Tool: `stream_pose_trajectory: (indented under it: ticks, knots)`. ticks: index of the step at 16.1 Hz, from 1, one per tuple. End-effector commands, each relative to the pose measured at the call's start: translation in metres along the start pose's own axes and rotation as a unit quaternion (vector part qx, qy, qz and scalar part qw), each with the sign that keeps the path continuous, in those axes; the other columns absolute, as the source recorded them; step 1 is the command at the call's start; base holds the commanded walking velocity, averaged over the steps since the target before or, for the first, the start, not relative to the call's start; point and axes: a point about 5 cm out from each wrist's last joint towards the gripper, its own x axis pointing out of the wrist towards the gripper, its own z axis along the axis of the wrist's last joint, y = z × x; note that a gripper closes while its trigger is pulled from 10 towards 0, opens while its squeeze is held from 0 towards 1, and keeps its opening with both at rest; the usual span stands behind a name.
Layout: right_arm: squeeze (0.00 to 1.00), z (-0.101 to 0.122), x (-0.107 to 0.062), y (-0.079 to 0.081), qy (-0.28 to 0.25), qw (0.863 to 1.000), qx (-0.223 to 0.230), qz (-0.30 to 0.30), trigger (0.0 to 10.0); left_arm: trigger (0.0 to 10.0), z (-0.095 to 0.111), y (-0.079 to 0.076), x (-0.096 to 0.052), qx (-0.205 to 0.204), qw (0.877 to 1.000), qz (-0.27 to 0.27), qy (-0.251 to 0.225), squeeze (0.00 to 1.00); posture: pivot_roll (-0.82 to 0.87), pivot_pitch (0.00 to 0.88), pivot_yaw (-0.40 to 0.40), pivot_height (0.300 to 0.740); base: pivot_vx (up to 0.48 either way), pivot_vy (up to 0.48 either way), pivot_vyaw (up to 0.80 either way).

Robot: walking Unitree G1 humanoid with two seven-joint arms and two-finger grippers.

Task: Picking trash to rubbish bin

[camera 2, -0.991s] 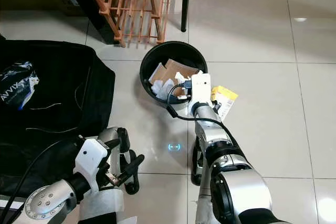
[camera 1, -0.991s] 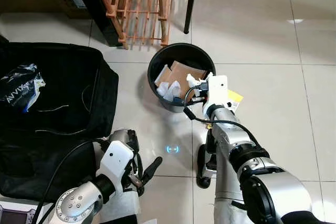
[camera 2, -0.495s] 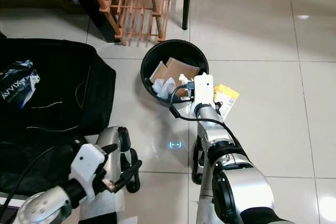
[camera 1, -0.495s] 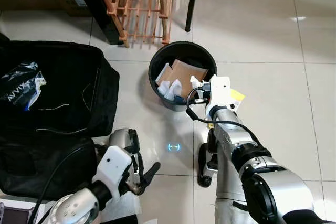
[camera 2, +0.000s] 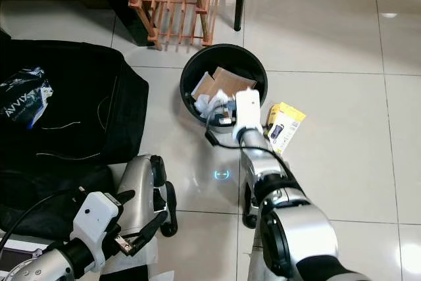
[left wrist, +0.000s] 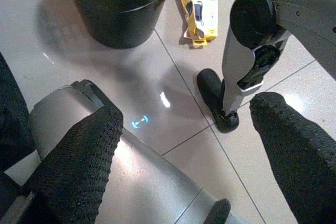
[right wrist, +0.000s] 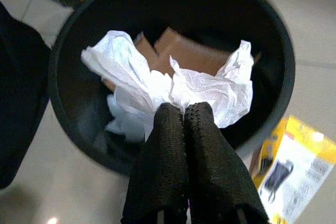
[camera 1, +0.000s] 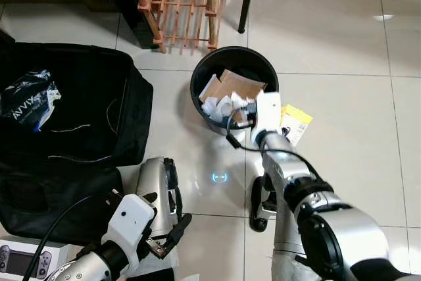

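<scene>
Right wrist view shows the right gripper [right wrist: 184, 116] pinched tight on a crumpled white tissue [right wrist: 157, 85], held over the mouth of the black bin [right wrist: 60, 61] at the centre of that picture. Cardboard [camera 1: 237, 85] and paper already lie inside the bin, so part of the job looks done. The tissue is not yet dropped. A yellow packet [camera 1: 294, 123] lies on the tiled floor [camera 1: 342, 97] just right of the bin, probably left to collect. Low in the left eye view, the left gripper [camera 1: 168, 235] hangs idle, fingers spread wide.
</scene>
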Motion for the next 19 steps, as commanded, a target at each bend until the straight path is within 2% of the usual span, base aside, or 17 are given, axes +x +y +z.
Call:
stream_pose_trajectory:
  ticks: [1,6,7,8,12,19]
  knots:
    - [0.0,-0.01,-0.003,0.003,0.014,1.0,-0.003,0.0,0.0,10.0,-0.006,-0.003,-0.006,-0.013,1.0,0.002,0.019,0.0,0.39,0.611,0.068,0.56,0.0,0.0,0.0]
    - [0.0,-0.003,-0.001,-0.006,0.003,1.0,-0.011,-0.02,0.0,10.0,-0.009,-0.005,-0.01,-0.016,1.0,0.005,0.026,0.0,0.4,0.617,0.066,0.56,0.0,0.0,0.0]
    - [0.25,-0.004,-0.001,-0.007,0.006,1.0,-0.016,-0.021,4.0,10.0,-0.009,-0.006,-0.01,-0.017,0.999,0.006,0.027,0.0,0.4,0.619,0.065,0.56,0.0,0.0,0.0]
    - [1.0,-0.004,-0.001,-0.007,0.007,1.0,-0.017,-0.022,9.8,10.0,-0.009,-0.006,-0.011,-0.017,0.999,0.006,0.027,0.0,0.4,0.62,0.065,0.56,0.0,0.0,0.0]
    - [1.0,-0.007,-0.002,-0.007,0.01,1.0,-0.012,-0.028,10.0,10.0,-0.011,-0.007,-0.013,-0.019,0.999,0.006,0.033,0.0,0.4,0.629,0.068,0.56,0.0,0.0,0.0]
    - [1.0,-0.024,-0.008,-0.009,0.034,0.999,-0.006,-0.025,10.0,10.0,-0.012,-0.01,-0.013,-0.022,0.999,0.002,0.036,0.0,0.38,0.638,0.067,0.56,0.0,0.0,0.0]
